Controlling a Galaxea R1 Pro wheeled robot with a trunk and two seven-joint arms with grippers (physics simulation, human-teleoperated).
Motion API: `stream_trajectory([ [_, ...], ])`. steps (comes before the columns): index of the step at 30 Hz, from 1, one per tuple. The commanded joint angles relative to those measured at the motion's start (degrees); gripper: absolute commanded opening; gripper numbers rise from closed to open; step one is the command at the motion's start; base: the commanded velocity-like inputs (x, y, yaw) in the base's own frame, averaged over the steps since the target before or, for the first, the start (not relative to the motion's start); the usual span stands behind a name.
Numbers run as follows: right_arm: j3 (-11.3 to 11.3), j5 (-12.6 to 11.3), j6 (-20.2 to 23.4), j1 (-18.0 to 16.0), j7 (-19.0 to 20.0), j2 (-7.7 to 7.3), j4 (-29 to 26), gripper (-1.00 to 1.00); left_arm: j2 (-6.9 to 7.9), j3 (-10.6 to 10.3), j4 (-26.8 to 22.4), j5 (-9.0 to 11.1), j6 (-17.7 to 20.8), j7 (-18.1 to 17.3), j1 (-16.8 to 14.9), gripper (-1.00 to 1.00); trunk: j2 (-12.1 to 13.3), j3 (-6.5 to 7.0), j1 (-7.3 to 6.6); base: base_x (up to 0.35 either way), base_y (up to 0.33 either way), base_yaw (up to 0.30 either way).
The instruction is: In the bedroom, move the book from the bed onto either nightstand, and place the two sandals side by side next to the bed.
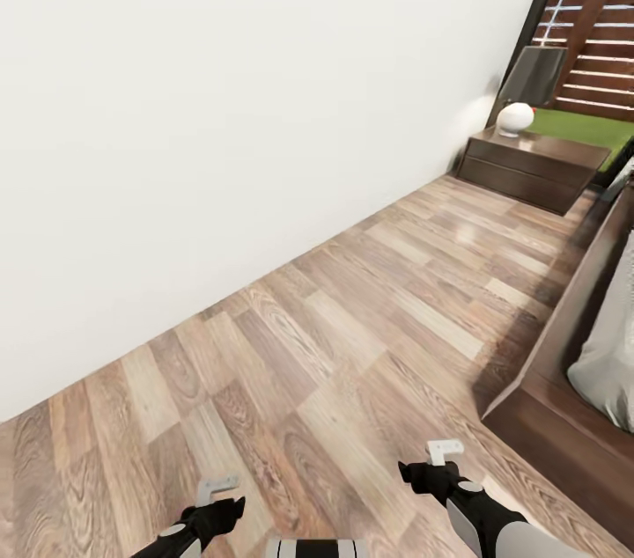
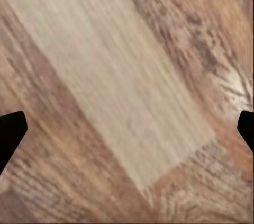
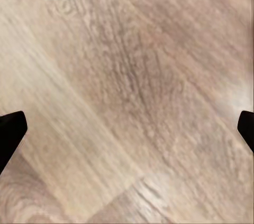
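Note:
The bed's dark wooden frame [image 1: 563, 404] and pale mattress [image 1: 612, 360] run along the right edge of the head view. A reddish-brown nightstand [image 1: 537, 164] stands at the far end, against the white wall. The book and the sandals are out of view. My left gripper [image 1: 216, 498] and right gripper [image 1: 433, 463] hang low over the plank floor [image 1: 352, 338], both open and empty. In the wrist views, the left gripper [image 2: 127, 128] and right gripper [image 3: 127, 128] have dark fingertips [image 2: 10, 131] [image 3: 10, 131] spread wide over bare wood.
On the nightstand sits a lamp with a white round base [image 1: 515, 118] and dark shade [image 1: 534, 74]. Behind it rises the window with brown slats [image 1: 603, 12], with a green strip [image 1: 586, 128] below. A white wall [image 1: 220, 127] bounds the left of the floor strip.

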Motion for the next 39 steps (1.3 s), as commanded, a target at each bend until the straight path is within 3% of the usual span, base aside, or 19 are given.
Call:
stream_trajectory([
  [1, 0.28, -0.28, -0.21, -0.05, 0.15, -0.02, 0.08, 1.00, 0.01, -0.11, 0.06, 0.56, -0.18, -0.24, -0.02, 1.00, -0.01, -0.04, 0.02, 0.313, 0.139, -0.273],
  [39, 0.27, -0.25, -0.21, -0.05, 0.15, -0.04, 0.07, 1.00, 0.01, -0.11, 0.06, 0.56, -0.18, -0.33, -0.02, 1.00, -0.01, -0.04, 0.02, 0.313, 0.151, -0.273],
])
